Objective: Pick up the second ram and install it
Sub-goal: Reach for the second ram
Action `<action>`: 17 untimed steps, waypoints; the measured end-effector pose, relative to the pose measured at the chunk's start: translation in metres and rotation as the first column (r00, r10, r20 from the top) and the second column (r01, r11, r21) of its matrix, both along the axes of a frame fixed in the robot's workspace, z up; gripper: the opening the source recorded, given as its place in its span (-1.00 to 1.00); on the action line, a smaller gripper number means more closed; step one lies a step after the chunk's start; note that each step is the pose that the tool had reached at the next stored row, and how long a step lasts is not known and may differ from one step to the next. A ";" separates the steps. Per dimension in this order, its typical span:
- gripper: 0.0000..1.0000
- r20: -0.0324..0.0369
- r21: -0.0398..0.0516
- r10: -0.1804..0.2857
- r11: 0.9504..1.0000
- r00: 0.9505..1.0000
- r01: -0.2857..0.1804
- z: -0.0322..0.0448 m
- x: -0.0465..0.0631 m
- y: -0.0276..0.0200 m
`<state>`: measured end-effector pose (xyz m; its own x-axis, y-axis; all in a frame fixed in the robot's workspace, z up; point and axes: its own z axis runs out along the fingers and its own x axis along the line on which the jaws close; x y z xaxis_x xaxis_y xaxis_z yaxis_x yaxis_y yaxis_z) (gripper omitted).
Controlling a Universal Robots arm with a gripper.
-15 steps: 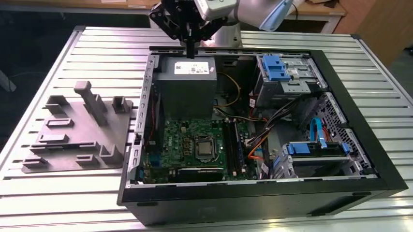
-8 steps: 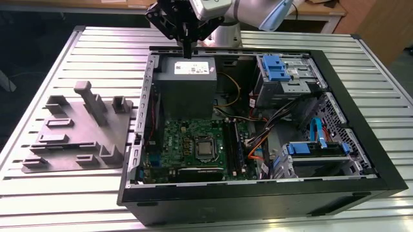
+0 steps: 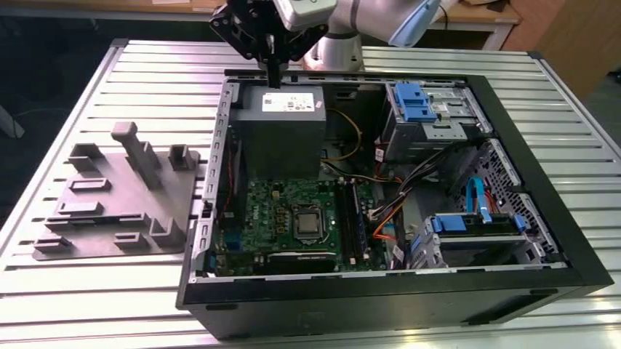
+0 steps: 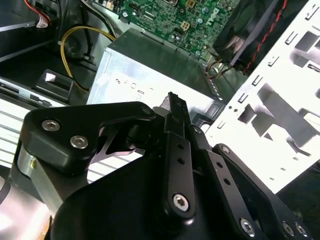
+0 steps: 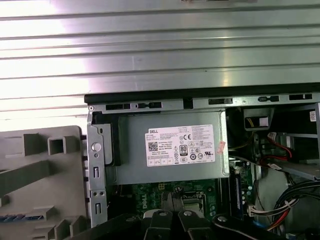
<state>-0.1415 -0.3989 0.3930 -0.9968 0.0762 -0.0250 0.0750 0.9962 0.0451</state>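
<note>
Open computer case [image 3: 388, 287] on its side on a ribbed metal surface [image 3: 78, 305], innards exposed to the exterior view. End effector [image 3: 275, 81] clenched, pointing straight down, poised above the far edge of the grey power supply [image 3: 279, 120], close to the case wall nearest the arm's base. Fingertips [image 4: 177, 107] pressed flat together in the second wrist view, the same power supply's metal box beyond them. In the first wrist view, labelled face of that power supply under the camera, a strip of green motherboard [image 3: 281, 207] past it.

Cannot tell where the second ram lies. Long black slots [image 3: 355, 218] on the motherboard, on the exterior view's right of the processor socket [image 3: 308, 222], showing dark strips with a bluish tint; cannot tell whether a stick sits in any of them. Slots well apart from the end effector.

Grey holder tray [image 3: 116, 207] with upright posts on the surface, just beside the case on the exterior view's left. Drive bays with blue clips [image 3: 412, 102] along the case's side on the exterior view's right, bundled cables between them and the motherboard
</note>
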 end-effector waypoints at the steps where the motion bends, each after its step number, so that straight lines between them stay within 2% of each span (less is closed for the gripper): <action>1: -0.80 0.000 0.000 0.000 1.000 1.000 0.000 0.0000 -0.001 0.0000; 17: -0.80 0.001 0.000 0.000 1.000 1.000 0.000 -0.0004 -0.023 0.0000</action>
<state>-0.1642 -0.3989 0.3926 -0.9968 0.0762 -0.0260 0.0750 0.9962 0.0451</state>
